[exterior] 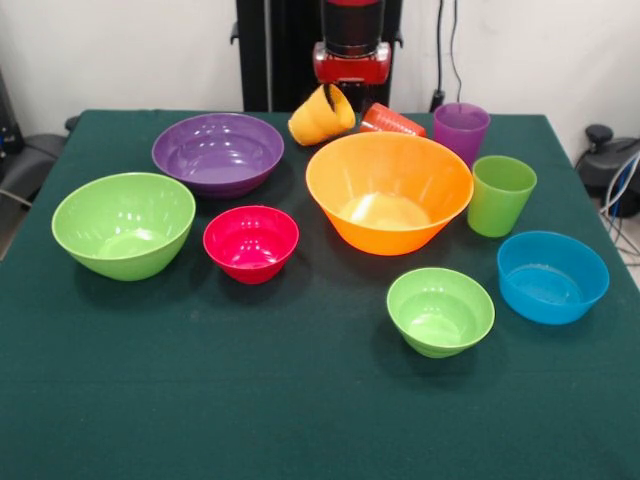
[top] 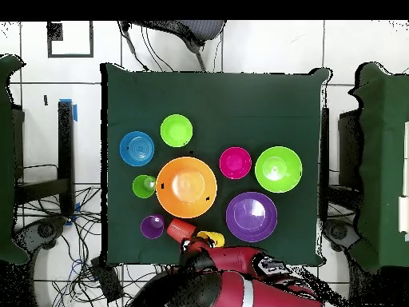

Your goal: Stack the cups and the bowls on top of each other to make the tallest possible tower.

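Bowls, the orange one point(exterior: 389, 192) central, sit unstacked on the desk point(exterior: 250, 400); one finger of the open claw point(exterior: 330, 100) catching a tilted yellow cup point(exterior: 320, 117), which may slip or topple.

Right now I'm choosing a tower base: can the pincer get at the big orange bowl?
Probably yes. The orange bowl stands upright and open with nothing inside it, apart from the other bowls. A tipped yellow cup and an orange cup lie behind it, toward the arm, but neither covers it.
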